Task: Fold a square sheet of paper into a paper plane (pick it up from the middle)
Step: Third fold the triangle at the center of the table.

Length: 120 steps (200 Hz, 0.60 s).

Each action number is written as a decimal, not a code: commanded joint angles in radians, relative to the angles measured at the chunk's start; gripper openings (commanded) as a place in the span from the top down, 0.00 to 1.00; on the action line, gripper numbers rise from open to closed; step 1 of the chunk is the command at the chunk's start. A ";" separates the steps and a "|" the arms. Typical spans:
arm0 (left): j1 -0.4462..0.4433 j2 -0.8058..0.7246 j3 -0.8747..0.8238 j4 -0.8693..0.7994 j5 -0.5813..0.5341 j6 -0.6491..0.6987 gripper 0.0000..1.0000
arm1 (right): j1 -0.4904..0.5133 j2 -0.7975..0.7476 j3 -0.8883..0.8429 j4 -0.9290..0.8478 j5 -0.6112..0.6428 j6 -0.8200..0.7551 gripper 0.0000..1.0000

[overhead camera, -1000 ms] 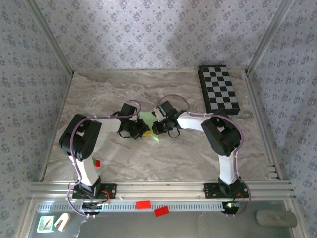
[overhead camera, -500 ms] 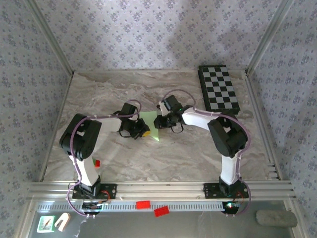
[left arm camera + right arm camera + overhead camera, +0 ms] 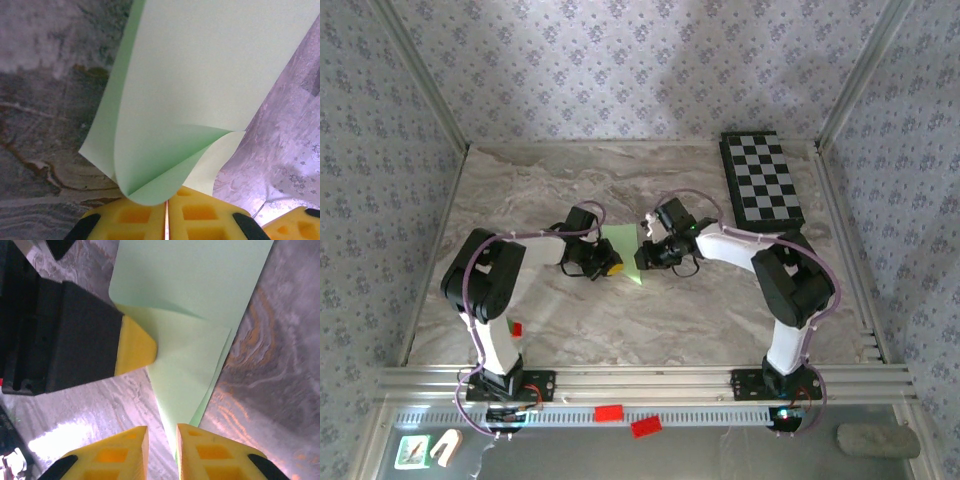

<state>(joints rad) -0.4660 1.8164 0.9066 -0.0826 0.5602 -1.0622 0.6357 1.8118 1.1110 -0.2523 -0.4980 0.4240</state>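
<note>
Left gripper (image 3: 166, 204) first: its yellow pads (image 3: 130, 220) are pressed together on the square sheet of paper (image 3: 200, 75). They pinch the spot where the light-green sheet is doubled over, so a soft loop rises out of the pinch instead of a sharp crease. My right gripper (image 3: 162, 435) stands narrowly apart, with bare surface showing through the gap. The sheet's pointed lower corner reaches down to the inner edge of one pad; I cannot tell whether it touches. The sheet lies between my two arms near the middle of the surface (image 3: 550, 190), partly flat and partly lifted.

As I judge it, the step in hand is setting a fold. To do it well I should use the left pinch as a firm anchor and bring the right gripper onto the loose flap. I should check that the flap's edges line up with the layer beneath, and only then press the loop flat along its length. Thin paper will likely slide or buckle if pushed before it is aligned, and tugging against the pinch could tear it.

From my left wrist I see the curl of the fold and how open it is. My right wrist gives me instead the flap's outline and corner, and the left gripper's yellow tip biting the edge. From above I get where the sheet sits, well apart from the checkered board (image 3: 762, 180).
</note>
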 commanded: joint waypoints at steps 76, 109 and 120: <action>-0.005 0.040 0.006 -0.062 -0.037 0.016 0.89 | 0.035 0.016 0.005 -0.007 -0.045 0.062 0.83; -0.005 0.040 0.005 -0.065 -0.037 0.016 0.90 | 0.040 0.027 0.023 -0.034 -0.051 0.047 0.84; -0.005 0.039 0.006 -0.067 -0.038 0.017 0.89 | 0.041 0.032 0.030 -0.042 -0.051 0.042 0.84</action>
<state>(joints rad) -0.4660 1.8198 0.9104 -0.0856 0.5613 -1.0618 0.6685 1.8187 1.1118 -0.2523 -0.5274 0.4721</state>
